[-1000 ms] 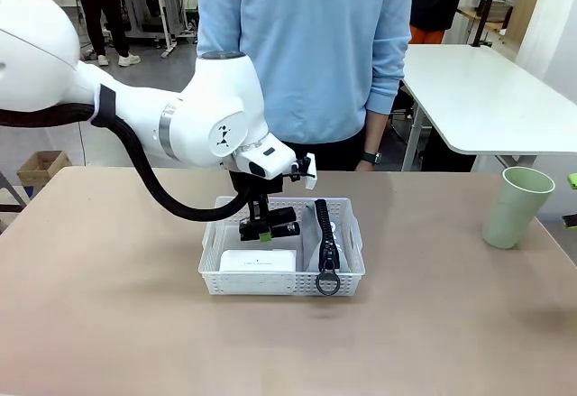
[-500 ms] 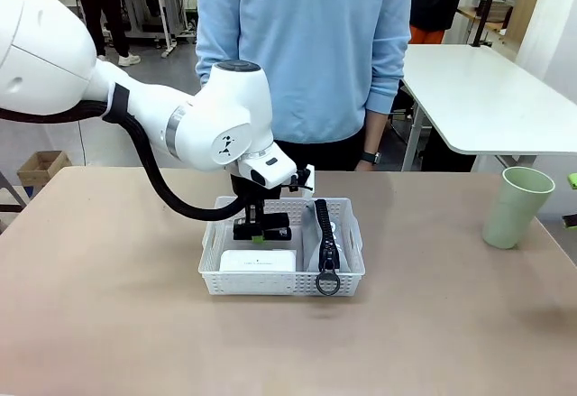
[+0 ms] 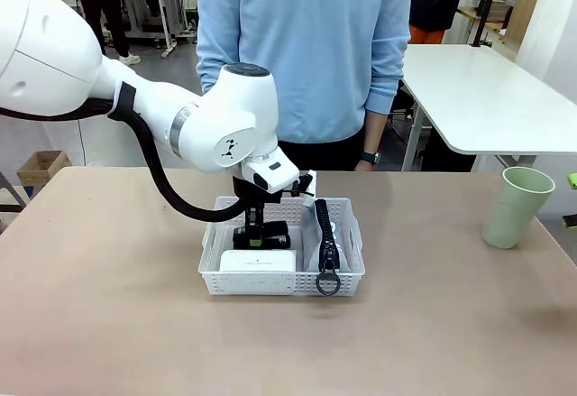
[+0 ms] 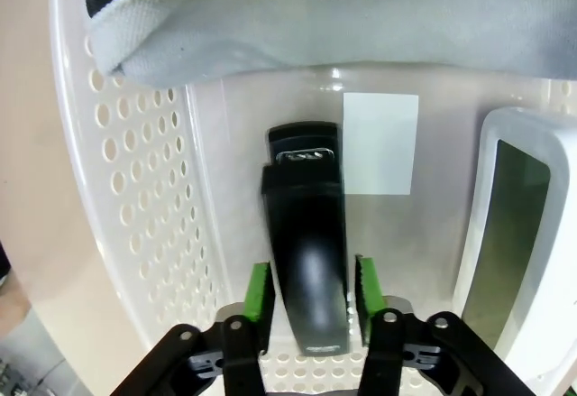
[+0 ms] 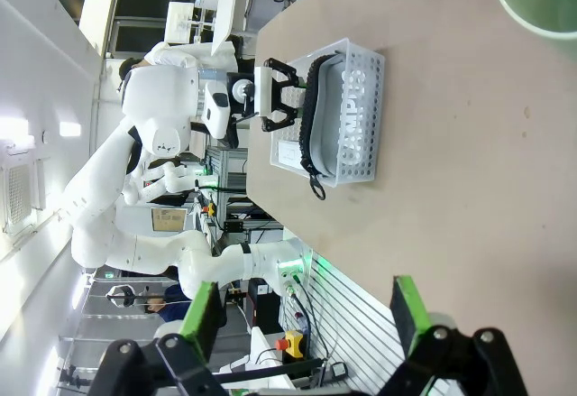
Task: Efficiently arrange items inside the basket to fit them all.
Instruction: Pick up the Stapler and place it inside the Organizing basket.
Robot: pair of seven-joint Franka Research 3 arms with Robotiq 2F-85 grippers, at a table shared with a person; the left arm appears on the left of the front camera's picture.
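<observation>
Occlusion first: in the front view the left gripper (image 3: 260,234) sits down inside the basket (image 3: 282,284) toward its 12 o'clock side. Its fingertips and the black stapler (image 3: 275,230) are masked only a little by the small white box (image 3: 259,260), which lies at 6 o'clock of them. The grey pouch (image 3: 326,244) fills the 3 o'clock half, with its ring pull hanging over the near rim. The pale green cup (image 3: 516,207) stands upright on the table (image 3: 108,324), well apart at 3 o'clock of the basket.

The left wrist view supplies what is masked. The stapler lies flat on the basket floor, running from 6 toward 12 o'clock, its near end between the green pads (image 4: 259,288). A thin sliver of light shows at the 3 o'clock pad; whether the pads press the stapler cannot be told. The pouch at 12 o'clock and the box at 3 o'clock are cut off by the frame.

The right wrist view shows the right gripper (image 5: 306,301) spread wide with nothing between its pads. The cup is cropped at 1 o'clock.
</observation>
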